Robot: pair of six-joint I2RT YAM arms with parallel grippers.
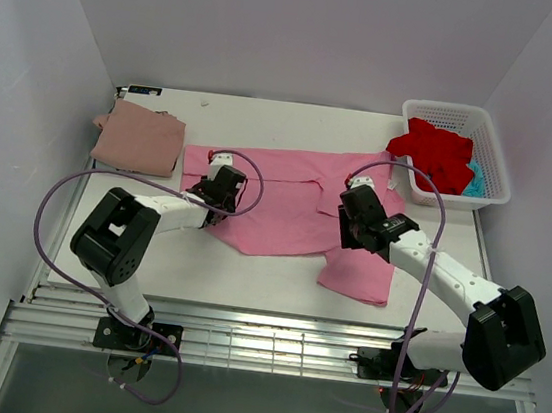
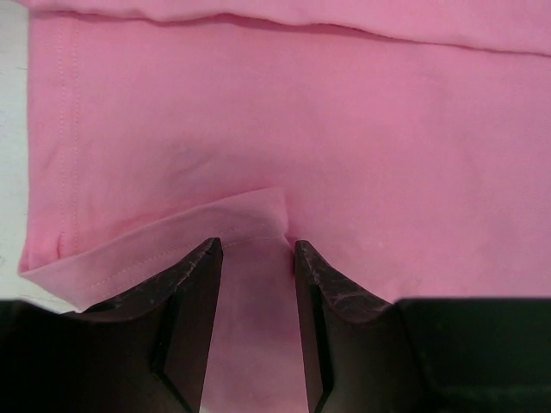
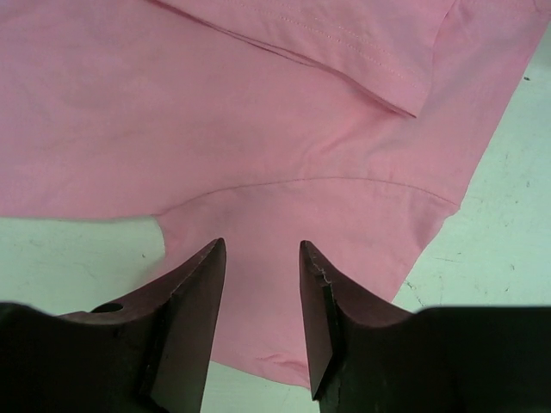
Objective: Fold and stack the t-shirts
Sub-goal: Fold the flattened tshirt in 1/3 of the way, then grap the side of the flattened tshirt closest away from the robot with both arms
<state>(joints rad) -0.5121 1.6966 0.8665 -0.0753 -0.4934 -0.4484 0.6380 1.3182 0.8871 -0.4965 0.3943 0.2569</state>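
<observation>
Nearest the arm bases, on the white table (image 1: 198, 268): bright pink t-shirt (image 1: 286, 203), spread out with its upper edge folded over and one lobe hanging toward the near edge on the right. At the pink tee's left end, left gripper (image 1: 221, 182) low over the cloth, fingers (image 2: 189, 292) apart, a turned-up hem flap running into the gap between them. At the pink tee's right side, right gripper (image 1: 361, 199) higher up, fingers (image 3: 194, 301) apart over a pink lobe, bare table just beside it. Beyond the pink tee's left corner, close beside it: dusty rose t-shirt (image 1: 138, 139), folded into a flat rectangle. Beyond the pink tee's right corner: white latticed basket (image 1: 493, 163), holding a crumpled red t-shirt (image 1: 434, 150), with a bit of teal cloth (image 1: 473, 182) showing behind it.
</observation>
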